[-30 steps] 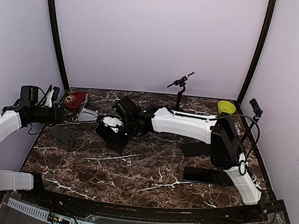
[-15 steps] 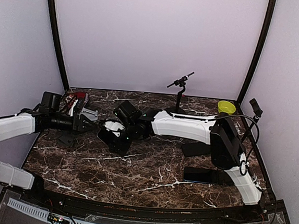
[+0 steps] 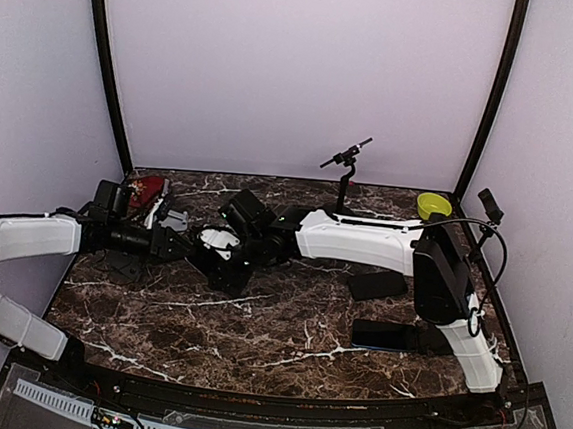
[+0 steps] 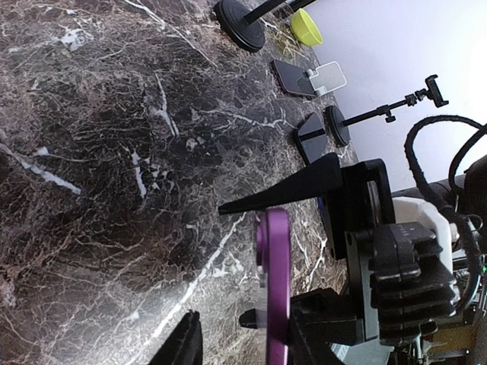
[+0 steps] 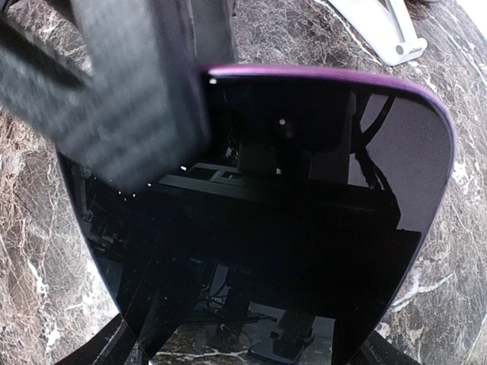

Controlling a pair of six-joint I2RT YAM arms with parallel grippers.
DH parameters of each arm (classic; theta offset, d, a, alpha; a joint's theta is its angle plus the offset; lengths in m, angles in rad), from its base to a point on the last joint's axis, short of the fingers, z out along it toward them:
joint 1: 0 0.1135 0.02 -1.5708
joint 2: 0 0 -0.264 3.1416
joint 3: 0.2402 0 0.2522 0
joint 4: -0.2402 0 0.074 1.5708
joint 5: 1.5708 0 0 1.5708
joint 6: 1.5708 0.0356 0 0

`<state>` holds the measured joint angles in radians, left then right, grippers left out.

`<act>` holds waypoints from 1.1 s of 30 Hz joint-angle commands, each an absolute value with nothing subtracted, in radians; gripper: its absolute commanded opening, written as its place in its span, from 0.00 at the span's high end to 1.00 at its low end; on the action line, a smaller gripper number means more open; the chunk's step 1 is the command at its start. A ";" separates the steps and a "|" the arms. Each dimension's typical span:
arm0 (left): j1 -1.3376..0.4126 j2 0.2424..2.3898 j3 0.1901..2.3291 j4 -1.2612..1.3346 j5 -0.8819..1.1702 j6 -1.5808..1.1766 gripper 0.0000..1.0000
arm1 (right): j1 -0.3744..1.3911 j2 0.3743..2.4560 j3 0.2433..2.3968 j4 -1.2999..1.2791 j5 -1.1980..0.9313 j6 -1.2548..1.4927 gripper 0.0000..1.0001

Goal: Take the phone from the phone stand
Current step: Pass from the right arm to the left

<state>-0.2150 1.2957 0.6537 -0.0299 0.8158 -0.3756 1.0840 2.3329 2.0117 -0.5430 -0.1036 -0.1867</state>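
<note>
Seen from above, the two arms are meeting over the marbled bench (image 3: 287,325), well to the left of the green bowl (image 3: 434,204). The right end effector (image 3: 220,259) is reaching away from the bowl and the left end effector (image 3: 188,246) is pointing back toward it, so they are sitting nose to nose. The phone (image 5: 304,190) is lying buried between them from up here.

From the left wrist, the phone is showing edge-on as a purple strip, its long axis running straight ahead toward the bowl's side. The left end effector is standing partly open and straddling that thin edge. One fingertip (image 4: 185,346) is hanging clear of it, so I judge it is not gripping yet.

From the right wrist, the phone's dark screen is filling the view, with its rounded end pointing away from the bowl. The right end effector is spreading wide across the phone's width and seems to be holding it. A white stand (image 5: 384,30) is resting on the bench beyond, farther from the bowl and apart from the phone. To my eye a handover is coming, with the left arm only needing to pinch the phone's faces.
</note>
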 commanded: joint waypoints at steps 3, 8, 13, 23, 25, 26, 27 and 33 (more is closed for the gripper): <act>-0.247 1.348 0.695 -0.019 0.815 -0.383 0.67 | 1.100 2.266 2.024 -0.462 -0.108 -0.202 0.48; -0.251 1.353 0.672 0.036 0.842 -0.434 0.87 | 1.103 2.261 2.017 -0.460 -0.092 -0.203 0.48; -0.251 1.345 0.644 0.085 0.857 -0.478 1.00 | 1.103 2.243 1.984 -0.430 -0.090 -0.202 0.46; -0.237 1.307 0.597 0.092 0.794 -0.522 1.00 | 1.103 2.192 1.876 -0.372 -0.093 -0.194 0.08; -0.220 1.305 0.587 0.079 0.778 -0.526 1.00 | 1.103 2.176 1.853 -0.359 -0.097 -0.196 0.01; -0.211 1.303 0.582 0.075 0.773 -0.527 1.00 | 1.103 2.169 1.842 -0.353 -0.101 -0.197 0.01; -0.201 1.299 0.576 0.073 0.768 -0.530 1.00 | 1.103 2.160 1.830 -0.347 -0.101 -0.197 0.01; -0.123 1.260 0.546 0.028 0.748 -0.523 1.00 | 1.100 2.117 1.755 -0.310 -0.104 -0.193 0.01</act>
